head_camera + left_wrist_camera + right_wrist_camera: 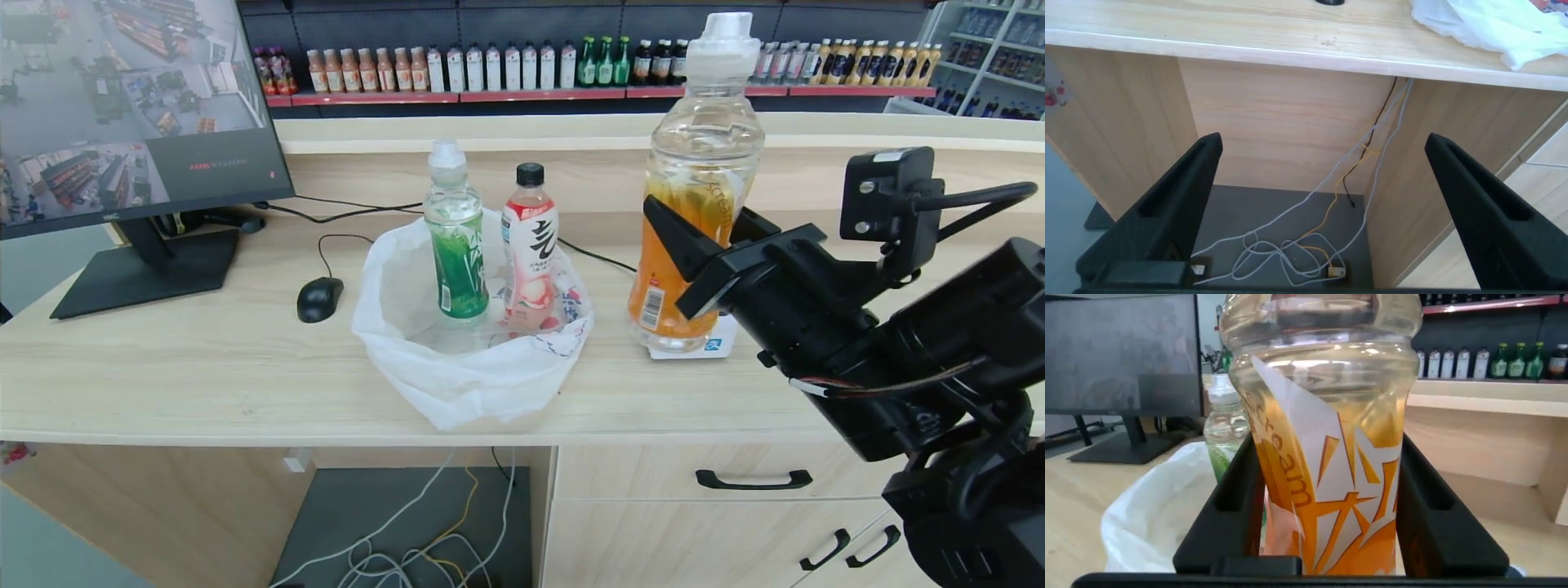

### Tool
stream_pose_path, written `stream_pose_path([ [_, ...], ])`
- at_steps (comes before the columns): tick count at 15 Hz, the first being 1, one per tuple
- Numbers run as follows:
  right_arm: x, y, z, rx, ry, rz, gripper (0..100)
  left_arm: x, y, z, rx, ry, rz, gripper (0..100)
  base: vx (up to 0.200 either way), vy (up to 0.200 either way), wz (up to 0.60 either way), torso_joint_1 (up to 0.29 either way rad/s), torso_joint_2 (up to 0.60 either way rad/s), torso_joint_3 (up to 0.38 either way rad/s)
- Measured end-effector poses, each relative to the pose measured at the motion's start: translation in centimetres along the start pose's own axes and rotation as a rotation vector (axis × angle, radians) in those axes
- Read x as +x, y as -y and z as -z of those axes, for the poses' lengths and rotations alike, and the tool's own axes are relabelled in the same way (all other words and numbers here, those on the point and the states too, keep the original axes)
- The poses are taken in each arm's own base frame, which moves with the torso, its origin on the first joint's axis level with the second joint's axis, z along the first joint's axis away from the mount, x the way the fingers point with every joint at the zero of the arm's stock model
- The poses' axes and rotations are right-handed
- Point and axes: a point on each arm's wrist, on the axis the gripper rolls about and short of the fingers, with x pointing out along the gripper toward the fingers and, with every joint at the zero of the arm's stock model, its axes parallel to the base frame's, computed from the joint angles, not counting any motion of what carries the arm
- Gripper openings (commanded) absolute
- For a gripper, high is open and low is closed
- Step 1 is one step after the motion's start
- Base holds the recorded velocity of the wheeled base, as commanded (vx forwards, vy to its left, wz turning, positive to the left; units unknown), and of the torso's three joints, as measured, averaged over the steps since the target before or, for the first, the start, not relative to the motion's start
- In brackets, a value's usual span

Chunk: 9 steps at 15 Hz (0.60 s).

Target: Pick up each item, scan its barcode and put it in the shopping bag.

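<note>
Our left tool hangs open below the table's edge. On the table the bag holds a green bottle, with a pink bottle at its 3 o'clock. At the bag's 3 o'clock our right tool clamps the orange bottle upright by its labelled middle, base at a white pad. We judge it heavy with drink, its thin plastic smooth and yielding. A hold on the label band, firm but not crushing, suits it best.
</note>
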Motion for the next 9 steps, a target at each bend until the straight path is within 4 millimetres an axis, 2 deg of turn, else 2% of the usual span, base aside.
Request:
stream_pose_path([
  [5, -0.07, -0.41, 0.49, 0.009, -0.018, -0.011, 0, 0.00, 0.00, 0.00, 0.001, 0.000, -0.001, 100, 0.000, 0.000, 0.00, 0.000, 0.00, 0.000],
  [9, -0.14, -0.43, 0.68, 0.010, -0.024, -0.013, 0, 0.00, 0.00, 0.00, -0.001, 0.000, -0.001, 100, 0.000, 0.200, 0.00, 0.000, 0.00, 0.005],
])
